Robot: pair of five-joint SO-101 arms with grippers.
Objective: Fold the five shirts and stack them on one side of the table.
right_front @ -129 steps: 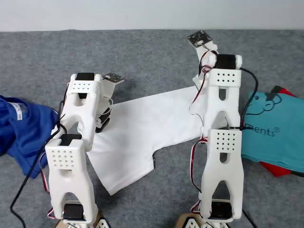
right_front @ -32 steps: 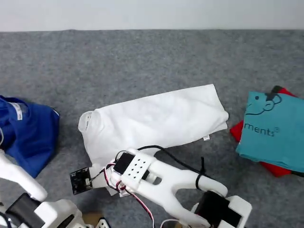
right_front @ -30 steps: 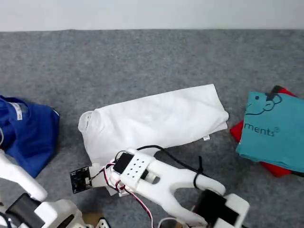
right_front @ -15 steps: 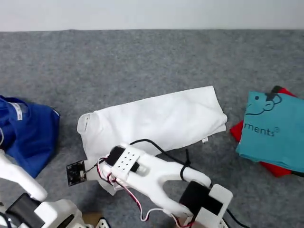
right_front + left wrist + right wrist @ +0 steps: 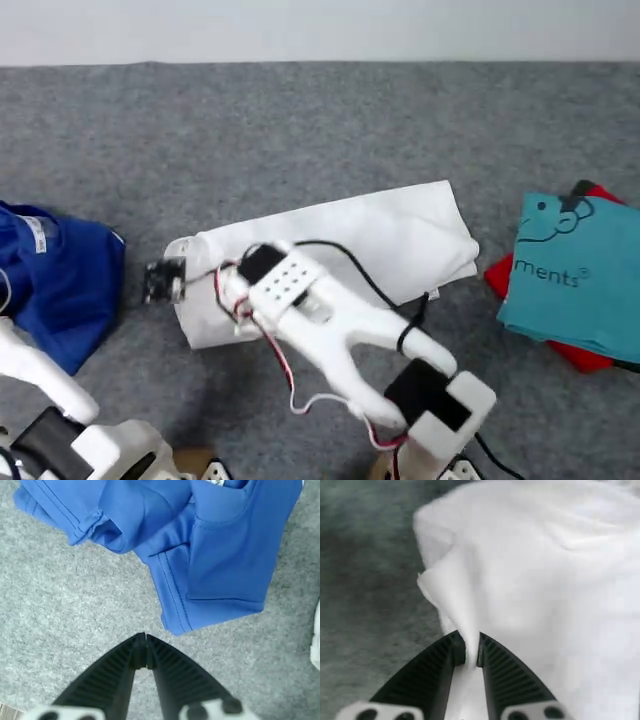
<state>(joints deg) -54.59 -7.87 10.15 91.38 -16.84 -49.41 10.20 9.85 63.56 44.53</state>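
White shirt (image 5: 400, 230) lies folded lengthwise, its rumpled edge pinched by the right end effector (image 5: 471, 654).

**Grey table, five shirts laid out on it**

The table (image 5: 330, 120) has a grey, felt-like top that runs back to a pale wall. Across its middle lies a white shirt (image 5: 390, 235), folded into a long band that slants from the near left to the far right. Well apart from it, at the left edge, a blue shirt (image 5: 60, 280) sits in a rumpled heap. At the right edge a red shirt (image 5: 498, 275) and a black one lie flat, with a folded teal shirt (image 5: 575, 280) covering most of them.
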